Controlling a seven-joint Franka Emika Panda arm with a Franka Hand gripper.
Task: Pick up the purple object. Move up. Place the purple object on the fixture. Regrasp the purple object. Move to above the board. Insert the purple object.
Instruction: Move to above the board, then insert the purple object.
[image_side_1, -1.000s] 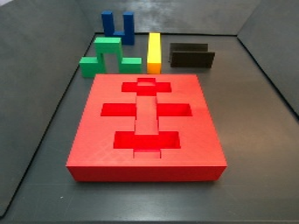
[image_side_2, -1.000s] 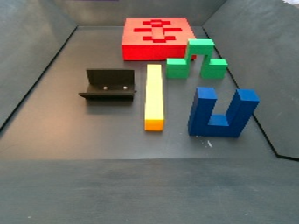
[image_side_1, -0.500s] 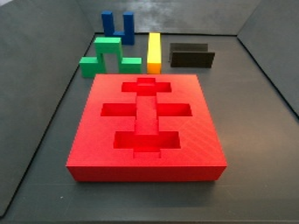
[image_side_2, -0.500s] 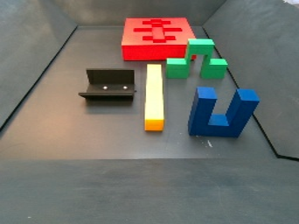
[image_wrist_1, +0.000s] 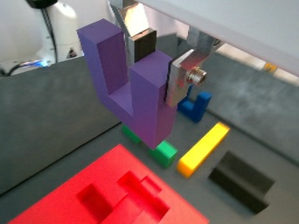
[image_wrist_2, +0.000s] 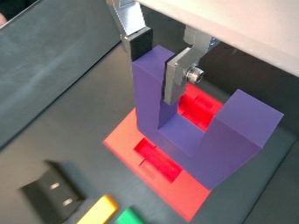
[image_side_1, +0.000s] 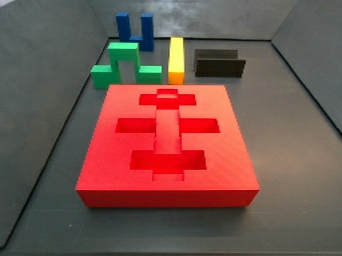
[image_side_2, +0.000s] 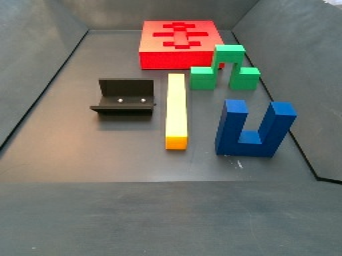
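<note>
The small dark purple U-shaped block (image_wrist_1: 126, 83) hangs in the air, clamped in the jaws of the gripper (image_wrist_1: 162, 59): in both wrist views one prong sits between the flat silver finger plates (image_wrist_2: 177, 74), the other prong stands free to the side, and the short base points down. Neither side view shows the block or the gripper, so both are well above what those cameras cover.

Below it lies the large flat red slab with brighter red recessed slots (image_wrist_2: 158, 157) — in a wrist view the block hangs over its slotted face. My judgement is that the insertion is the risky part. With only one prong gripped, the block could pivot between the pads on first contact, and a small tilt or offset would set the base on the slot's edge, not in it — it might jam or slip in the grip.

On the table further off, the green arch block (image_side_1: 124, 60), the yellow bar (image_side_2: 175, 108), the blue two-pronged block (image_side_2: 254, 127) and the small black fixture (image_side_2: 126, 98) stand apart from the slab.
</note>
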